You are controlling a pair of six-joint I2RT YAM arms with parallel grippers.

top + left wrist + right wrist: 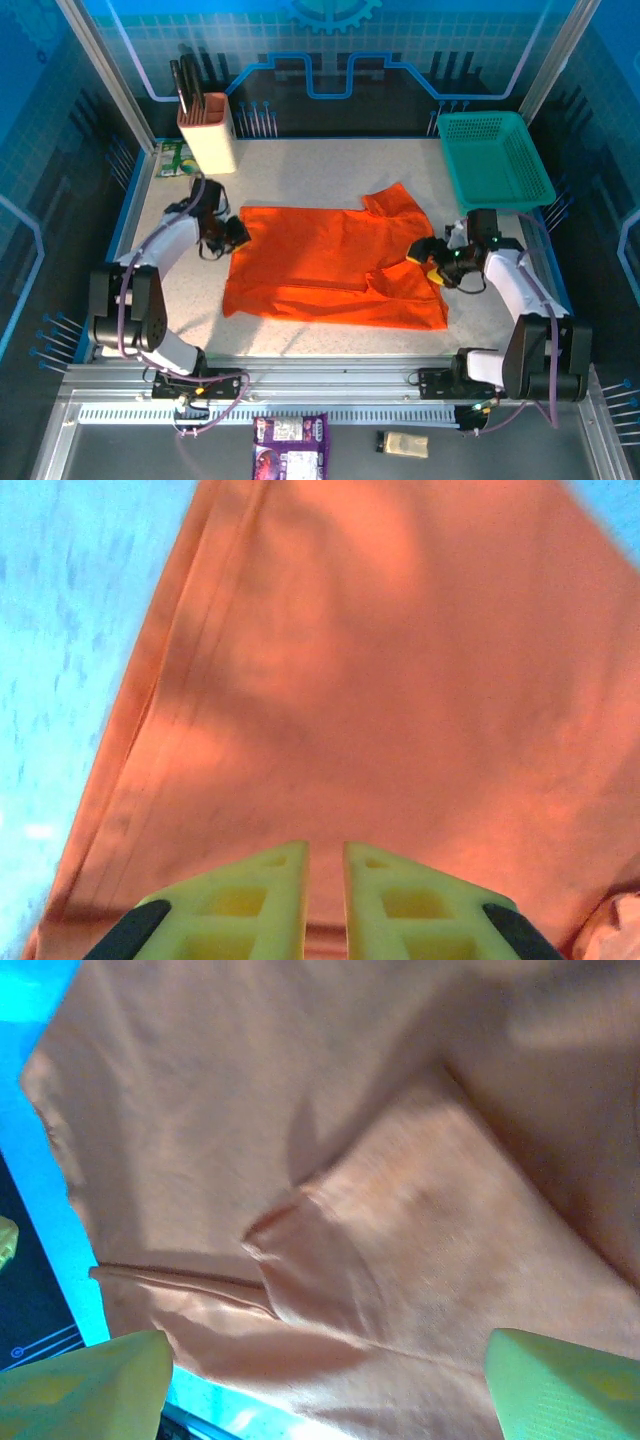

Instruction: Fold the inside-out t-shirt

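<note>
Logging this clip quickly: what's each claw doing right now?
Left claw: slightly open above the t-shirt, holding nothing.
Right claw: open wide over the t-shirt, holding nothing.

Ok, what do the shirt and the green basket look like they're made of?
The shirt looks like thin, soft cloth, probably a knit, matte orange. It lies in soft creases and folds, and a stitched hem shows along its edge in the left wrist view. The basket is probably moulded plastic, teal with a slight sheen. Its walls and floor are a stiff, regular mesh.
</note>
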